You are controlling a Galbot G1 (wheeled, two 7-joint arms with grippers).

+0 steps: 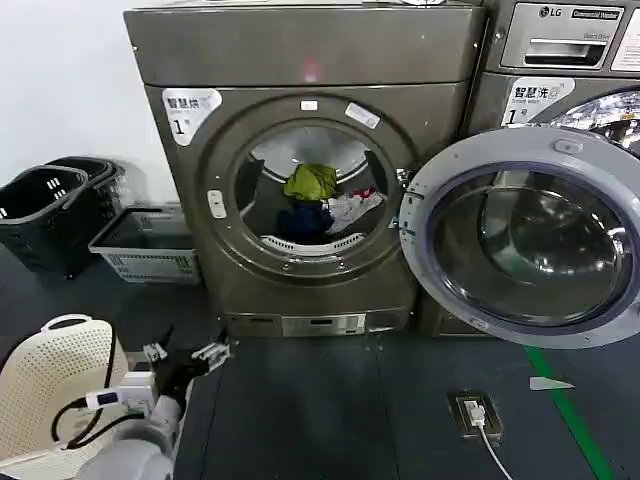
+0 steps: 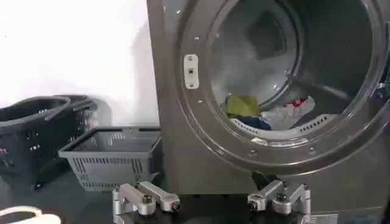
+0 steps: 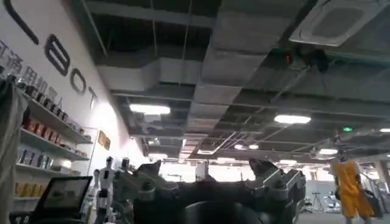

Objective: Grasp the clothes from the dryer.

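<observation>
Three soft garments (image 1: 322,203), yellow-green, navy and white with red marks, lie heaped inside the bronze-grey front-loading dryer (image 1: 300,60), its grey-rimmed glass door (image 1: 520,235) swung open. Left gripper (image 1: 185,357) hovers low before the machine, fingers apart and empty. Right gripper (image 3: 210,182) points at the ceiling, fingers apart.

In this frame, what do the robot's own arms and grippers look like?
The left gripper has silver metal fingers with bolted joints on a black body, behind it a white block and a light grey arm with a black cable looping beside it. The right gripper looks dark, with the same bolted two-finger build.
</observation>
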